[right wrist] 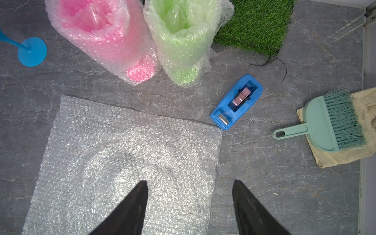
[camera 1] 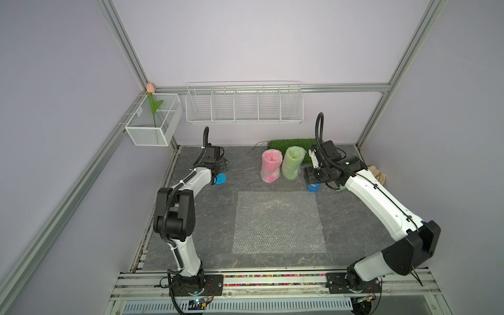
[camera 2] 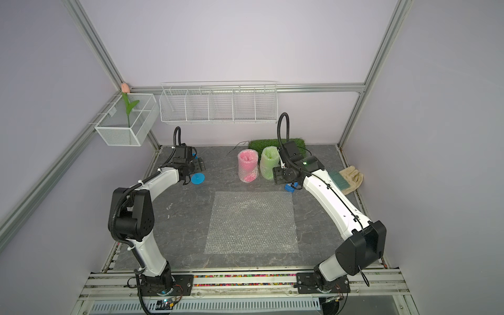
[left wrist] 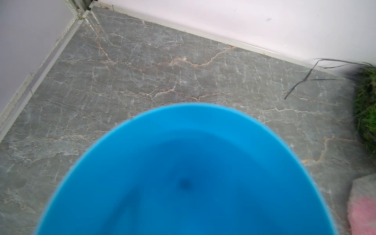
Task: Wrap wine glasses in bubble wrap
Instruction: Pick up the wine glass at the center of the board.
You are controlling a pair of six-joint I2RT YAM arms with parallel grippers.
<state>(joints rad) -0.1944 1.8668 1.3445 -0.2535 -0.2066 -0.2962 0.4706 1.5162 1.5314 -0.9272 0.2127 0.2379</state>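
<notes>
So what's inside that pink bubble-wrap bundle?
Through the clear wrap of the pink bundle, something hot pink shows, with a round foot at the bottom: likely a goblet. The bubbles blur its bowl and stem, so their shape is hidden.

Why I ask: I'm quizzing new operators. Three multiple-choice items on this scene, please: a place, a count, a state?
1. The tape dispenser sits: A) by a corner of the flat bubble wrap sheet; B) on its middle; C) between goblets.
2. Goblets wrapped: A) one; B) two; C) three.
3. The right gripper, jaws: A) shut on the sheet; B) apart, empty; C) shut on the dispenser.
1A, it lies at that corner; 2B, only the pink goblet and green goblet wear wrap; 3B, nothing sits between them.
</notes>
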